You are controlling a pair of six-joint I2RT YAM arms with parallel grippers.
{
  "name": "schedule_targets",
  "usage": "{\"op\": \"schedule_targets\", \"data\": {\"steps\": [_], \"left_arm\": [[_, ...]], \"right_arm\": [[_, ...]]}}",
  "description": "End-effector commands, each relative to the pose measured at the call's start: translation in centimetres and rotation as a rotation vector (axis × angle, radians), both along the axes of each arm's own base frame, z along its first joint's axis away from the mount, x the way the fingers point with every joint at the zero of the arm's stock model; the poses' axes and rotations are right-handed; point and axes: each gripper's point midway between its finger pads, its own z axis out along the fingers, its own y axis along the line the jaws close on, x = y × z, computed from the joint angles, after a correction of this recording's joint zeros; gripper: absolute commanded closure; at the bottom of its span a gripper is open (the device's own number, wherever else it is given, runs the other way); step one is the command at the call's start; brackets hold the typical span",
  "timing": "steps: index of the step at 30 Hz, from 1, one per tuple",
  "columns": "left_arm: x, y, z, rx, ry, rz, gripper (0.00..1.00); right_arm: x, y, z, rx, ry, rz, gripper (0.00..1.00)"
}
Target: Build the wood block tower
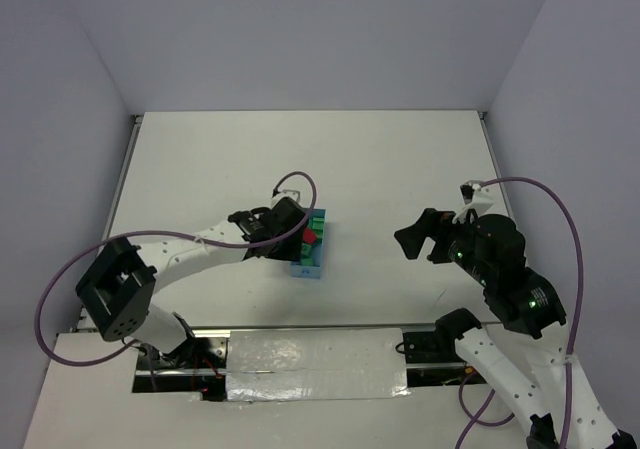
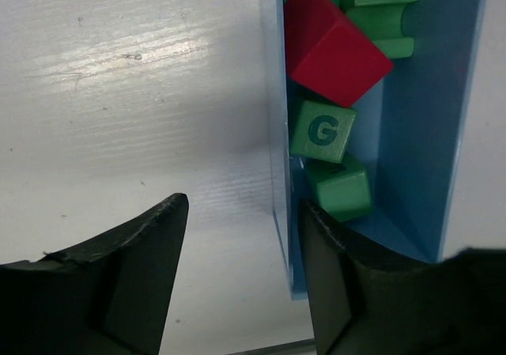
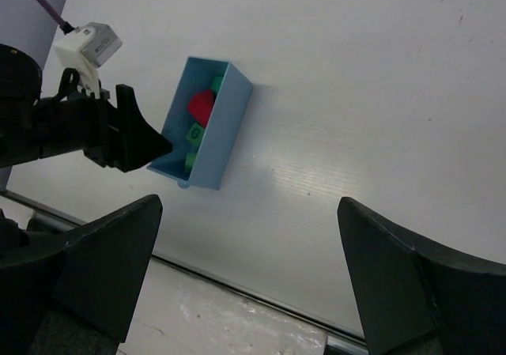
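The wood blocks lie loose in a light blue box (image 1: 309,271). In the left wrist view I see a red roof-shaped piece (image 2: 332,43), a green cube marked G (image 2: 322,131), a plain green cube (image 2: 340,189) and more green pieces (image 2: 379,7) at the box's far end. My left gripper (image 2: 241,213) is open and straddles the box's left wall (image 2: 277,134), with one finger above the table outside and the other inside by the plain cube. My right gripper (image 3: 249,213) is open and empty, well to the right of the box (image 3: 225,137).
A pale taped strip (image 1: 315,364) runs along the table's near edge between the arm bases. Purple cables (image 1: 560,209) loop off both arms. Grey walls close in the table at the back and sides.
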Motion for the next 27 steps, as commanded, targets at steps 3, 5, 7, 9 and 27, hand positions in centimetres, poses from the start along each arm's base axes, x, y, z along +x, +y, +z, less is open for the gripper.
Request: {"op": "schedule_targets", "data": {"steps": [3,5,7,9,27], "left_arm": [[1.8,-1.0,0.5,0.011,-0.045,0.022,0.41],[2.1,-1.1,-0.2,0.027,-0.036,0.023,0.5],[2.4,-1.1,-0.9,0.062,-0.03,0.015,0.75],[3.0,-0.9,-0.5,0.099,-0.037,0.024,1.0],[11.8,8.2,4.2,1.073,-0.133,0.219,1.0]], "right_arm": [[0.4,0.6,0.8,0.023,-0.045,0.025,0.0],[0.4,0.5,0.9,0.019,-0.052,0.023,0.0],[0.4,0.4,0.9,0.017,-0.053,0.019,0.0],[0.3,0.2,1.0,0.012,-0.052,0.014,0.0],[-0.2,0.0,1.9,0.016,-0.082,0.02,0.0]]}}
